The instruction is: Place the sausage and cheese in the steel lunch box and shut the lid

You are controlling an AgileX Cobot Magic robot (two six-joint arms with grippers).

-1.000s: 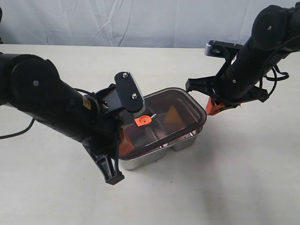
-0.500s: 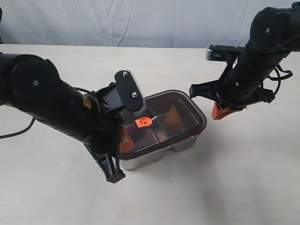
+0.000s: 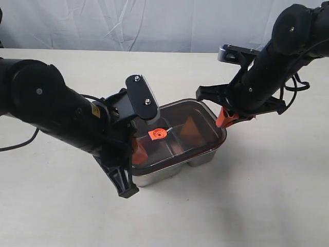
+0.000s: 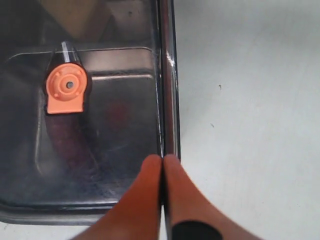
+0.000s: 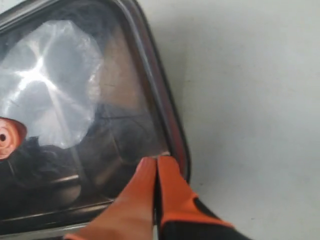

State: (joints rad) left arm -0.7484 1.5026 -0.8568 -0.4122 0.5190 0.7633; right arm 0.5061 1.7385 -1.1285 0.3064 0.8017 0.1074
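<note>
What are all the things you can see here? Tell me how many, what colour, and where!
steel lunch box: one, shiny silver, middle of the table
lid: one, dark see-through with a black rim, on top of the box
valve: one, orange, centre of the lid
cheese: one, yellow-orange, inside the box under the lid
table: one, off-white, under everything
cloth: one, white, behind the table
cable: one, black, on the table by the left arm
left gripper: one, orange, shut, at the lid's edge
right gripper: one, orange, shut, at the lid's corner

Lid: your dark tinted see-through lid (image 3: pixel 175 149) — black rim.
Valve: small orange valve (image 3: pixel 158 134).
Box: shiny silver steel lunch box (image 3: pixel 201 157).
</note>
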